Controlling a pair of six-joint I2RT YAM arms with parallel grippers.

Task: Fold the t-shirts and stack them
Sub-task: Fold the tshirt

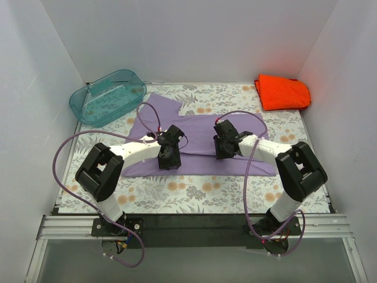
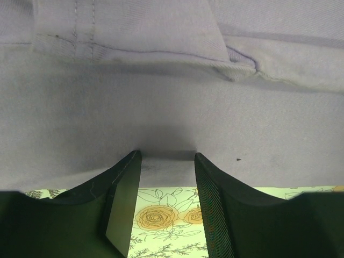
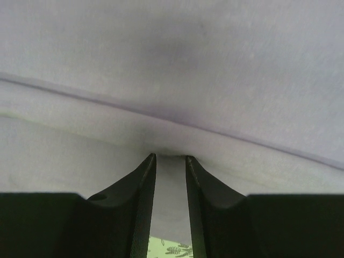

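1. Left fingers (image 2: 121, 185) stand about half apart, with their tips set on the near hem of the lavender-purple cloth short-sleeved shirt (image 1: 200, 131). Nothing is pinched between them, and the flower-printed desk (image 1: 194, 190) shows through the gap.
2. Right fingers (image 3: 137, 201) stand nearly together at the edge of the folded layer, farther in than the hem and further to the right. Cloth fills the narrow gap and a crease runs to the tips. This is judged not to be a pinch, though the contact point lies in shadow.
3. The lavender-purple shirt lies spread flat at mid-desk. Its long axis runs left to right, and one sleeve reaches toward the far left.
4. Governing relation: both arms sit at the near long side, and the body of the shirt extends away from the fingers toward the far side. The left arm serves the left half and the right arm the right half. A fold from here would carry the near edge away from the robot, across the long axis.
5. The bright orange-red cloth shirt (image 1: 283, 92) lies folded in the far right corner, well apart and nearer the right arm. A translucent teal plastic tub (image 1: 108, 97) sits at the far left.
6. Assessment: one shirt looks finished and the other is at an early fold. The lack of a grip is the risk, because lifting before both hands have the cloth would skew the fold.
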